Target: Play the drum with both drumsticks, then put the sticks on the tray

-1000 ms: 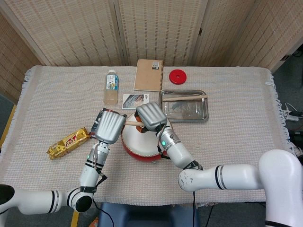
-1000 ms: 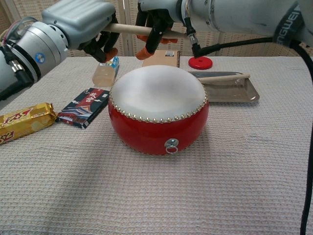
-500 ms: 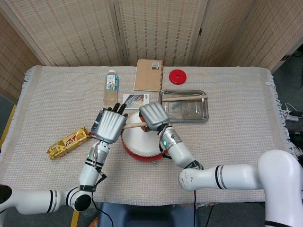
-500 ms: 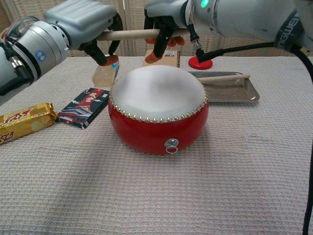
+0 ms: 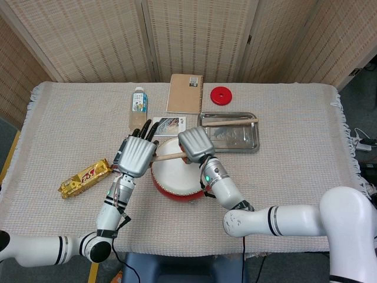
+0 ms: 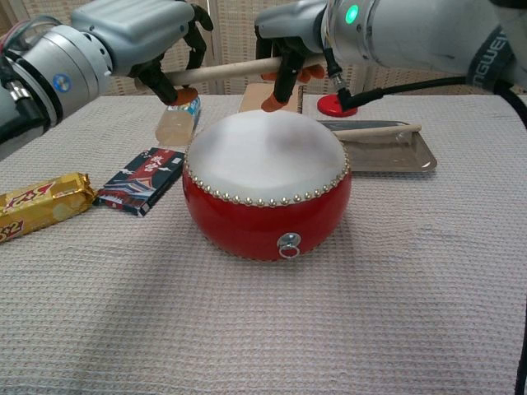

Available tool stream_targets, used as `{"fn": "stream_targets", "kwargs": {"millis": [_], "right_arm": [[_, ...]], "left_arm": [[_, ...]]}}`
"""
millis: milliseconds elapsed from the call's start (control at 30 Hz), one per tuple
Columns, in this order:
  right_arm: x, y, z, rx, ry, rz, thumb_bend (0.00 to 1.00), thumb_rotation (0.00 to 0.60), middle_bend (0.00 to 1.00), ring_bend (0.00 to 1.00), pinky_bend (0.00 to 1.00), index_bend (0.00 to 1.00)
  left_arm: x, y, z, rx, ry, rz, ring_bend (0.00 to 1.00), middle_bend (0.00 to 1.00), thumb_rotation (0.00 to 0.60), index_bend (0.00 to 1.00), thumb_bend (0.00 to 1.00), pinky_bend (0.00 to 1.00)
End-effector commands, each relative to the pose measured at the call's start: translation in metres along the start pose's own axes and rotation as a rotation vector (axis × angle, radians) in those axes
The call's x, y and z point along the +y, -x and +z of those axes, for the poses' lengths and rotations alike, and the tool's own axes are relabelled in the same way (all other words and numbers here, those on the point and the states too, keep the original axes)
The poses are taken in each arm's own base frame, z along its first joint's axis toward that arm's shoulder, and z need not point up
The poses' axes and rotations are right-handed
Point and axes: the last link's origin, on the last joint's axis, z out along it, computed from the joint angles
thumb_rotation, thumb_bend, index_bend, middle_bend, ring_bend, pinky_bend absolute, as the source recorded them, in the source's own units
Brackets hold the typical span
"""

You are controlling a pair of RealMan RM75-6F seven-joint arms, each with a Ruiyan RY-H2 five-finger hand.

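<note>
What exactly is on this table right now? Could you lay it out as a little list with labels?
drum: red drum with pale skin, mid-table
stick in the air: drumstick above the drum, gripped by the right hand
left hand: left hand at the stick's other end, fingers spread
tray: metal tray behind the drum, holding a second stick
other things: bottle, notebook, red disc, gold snack bar, dark packet
</note>
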Motion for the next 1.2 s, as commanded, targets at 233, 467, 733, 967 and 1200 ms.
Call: {"fn": "stream_targets", "kwargs": {"millis": [233, 467, 733, 967, 1200], "right_arm": [[0.024, -0.01, -0.008, 0.026, 0.052, -0.016, 0.24, 0.6, 0.96, 0.8, 0.81, 1.0], [0.073, -0.022, -0.022, 0.047, 0.139, -0.004, 0.24, 0.6, 0.96, 0.8, 0.81, 1.0], [0.156, -0.004, -0.022, -0.009, 0.28, -0.011, 0.24, 0.6, 0.96, 0.8, 0.81, 1.0], [0.193, 0.032, 0.002, -0.075, 0.32, -0.061, 0.24, 0.6, 0.96, 0.76, 0.81, 1.0], [0.206, 0.068, 0.029, -0.141, 0.334, -0.134, 0.24, 0.6, 0.96, 0.7, 0.8, 1.0]], "left_arm": [[-0.007, -0.001, -0.004, -0.045, -0.003, -0.008, 0.03, 0.05, 0.6, 0.0, 0.37, 0.28], [-0.017, 0.001, -0.009, -0.058, -0.019, -0.016, 0.03, 0.05, 0.6, 0.0, 0.36, 0.28], [-0.039, 0.004, -0.021, -0.068, -0.068, -0.046, 0.03, 0.06, 0.6, 0.0, 0.36, 0.28], [-0.061, 0.006, -0.025, -0.078, -0.132, -0.108, 0.03, 0.06, 0.6, 0.0, 0.37, 0.28], [-0.079, 0.005, -0.031, -0.078, -0.173, -0.177, 0.03, 0.06, 0.6, 0.0, 0.36, 0.28]]}}
